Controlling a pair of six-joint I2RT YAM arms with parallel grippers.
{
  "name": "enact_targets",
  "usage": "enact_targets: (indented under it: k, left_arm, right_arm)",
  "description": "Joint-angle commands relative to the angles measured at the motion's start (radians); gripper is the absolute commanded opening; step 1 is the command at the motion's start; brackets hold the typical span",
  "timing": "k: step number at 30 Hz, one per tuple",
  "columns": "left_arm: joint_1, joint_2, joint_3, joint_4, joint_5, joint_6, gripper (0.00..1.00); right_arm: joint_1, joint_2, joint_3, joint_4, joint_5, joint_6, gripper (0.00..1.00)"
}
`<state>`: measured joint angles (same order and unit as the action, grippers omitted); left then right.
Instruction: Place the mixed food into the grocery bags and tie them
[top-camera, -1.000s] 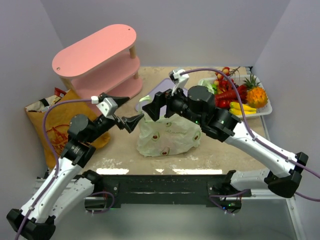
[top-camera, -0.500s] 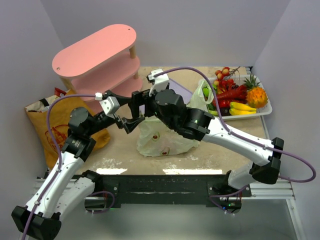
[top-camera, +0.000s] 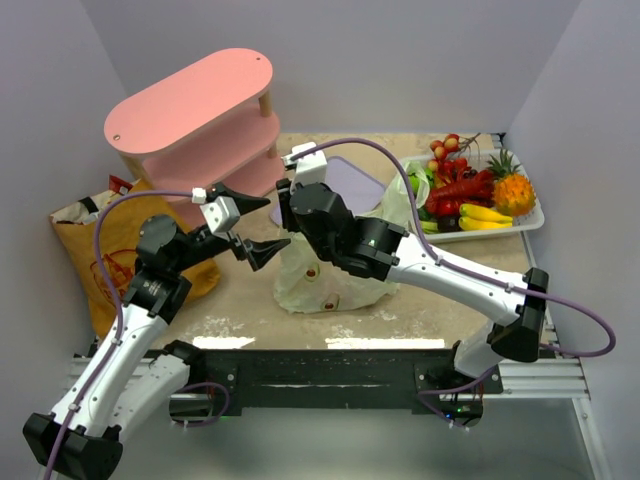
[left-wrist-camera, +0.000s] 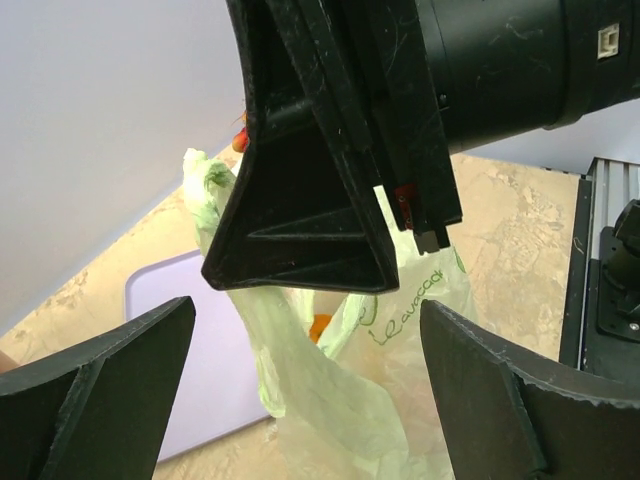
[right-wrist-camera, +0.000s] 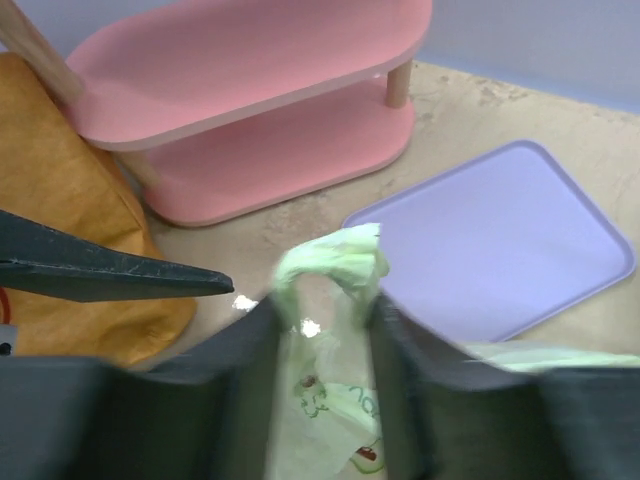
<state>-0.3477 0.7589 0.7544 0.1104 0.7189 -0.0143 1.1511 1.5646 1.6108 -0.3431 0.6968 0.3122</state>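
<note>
Beige tabletop (top-camera: 250, 312), plastic bag handle (right-wrist-camera: 330, 256) between right pincer's closing fingers, left pincer (top-camera: 278, 220) open beside it.

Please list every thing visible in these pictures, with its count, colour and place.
pink oval three-tier shelf: one, pink, far left of the table.
brown paper bag with red print: one, brown, left edge, beside the shelf.
thin pale-green plastic bag: one, pale green, centre.
flat lilac tray: one, lilac, behind the plastic bag.
white tray: one, white, far right.
colourful fruit pieces: a heap, red, yellow, orange, green, on the white tray.
left gripper: one, black, open and empty, left of the plastic bag.
right gripper: one, black, fingers either side of the plastic bag's handle.
</note>
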Motion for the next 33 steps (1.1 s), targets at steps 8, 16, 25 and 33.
enact_targets:
  k: [8, 16, 25, 33]
  left_arm:
    - [0.006, 0.025, -0.039, 0.265, 0.011, -0.163, 1.00]
    - [0.001, 0.209, -0.083, 0.675, 0.177, -0.430, 0.99]
    - [-0.027, 0.352, -0.017, 0.792, 0.195, -0.457, 0.98]
    - [-0.080, 0.402, -0.049, 0.838, 0.157, -0.452, 0.91]
  right_arm:
    - [-0.146, -0.159, -0.130, 0.187, -0.423, -0.107, 0.00]
    - [-0.341, -0.250, -0.201, 0.210, -0.982, -0.162, 0.00]
    - [-0.401, -0.232, -0.204, 0.204, -1.177, -0.144, 0.00]
    - [-0.406, -0.219, -0.207, 0.210, -1.180, -0.127, 0.00]
